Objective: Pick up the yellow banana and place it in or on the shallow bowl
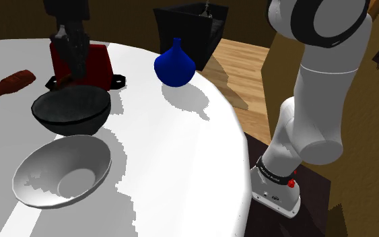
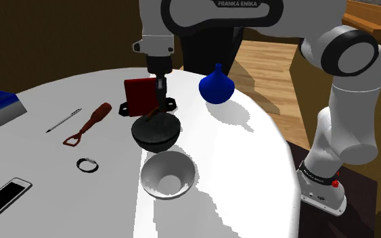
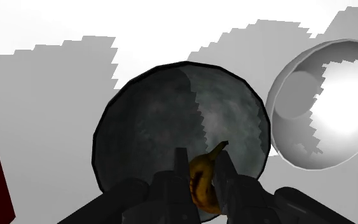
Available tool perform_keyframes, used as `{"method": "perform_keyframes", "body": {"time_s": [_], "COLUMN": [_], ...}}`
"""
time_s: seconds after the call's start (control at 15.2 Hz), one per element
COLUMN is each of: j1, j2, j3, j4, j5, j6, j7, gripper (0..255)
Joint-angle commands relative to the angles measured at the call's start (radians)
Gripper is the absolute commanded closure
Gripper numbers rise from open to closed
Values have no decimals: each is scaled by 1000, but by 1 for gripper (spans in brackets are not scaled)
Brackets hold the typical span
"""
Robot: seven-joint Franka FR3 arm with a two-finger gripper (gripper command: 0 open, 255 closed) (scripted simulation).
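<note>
Banana (image 3: 203,188) is clamped between the fingers, so the gripper (image 3: 203,159) is closed on it, jaws only a banana's width apart. Its long axis runs roughly along the fingers, and the thin stem end curves out past the fingertips. Right beyond the tips sits the dark bowl (image 3: 152,127); banana hangs over it, and whether it touches the bowl is hard to tell. The arm (image 2: 202,13) stretches out over the table (image 1: 181,148), hand pointing straight down. The white bowl (image 3: 323,108) is just beside the dark one.
</note>
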Motion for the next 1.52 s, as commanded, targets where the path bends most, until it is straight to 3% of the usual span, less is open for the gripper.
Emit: {"method": "perform_keyframes", "body": {"time_s": [0.0,0.53,1.06,1.12,1.45], "j1": [0,-1,-1,-1,-1], "j2": [-6,-22,-22,-22,-22], "j3": [0,-1,-1,-1,-1], "j4": [-35,-170,-169,-169,-169], "j5": [1,5,5,5,5], "j6": [29,146,146,146,146], "j7": [-5,-24,-24,-24,-24], "gripper": [255,255,255,0,0]}}
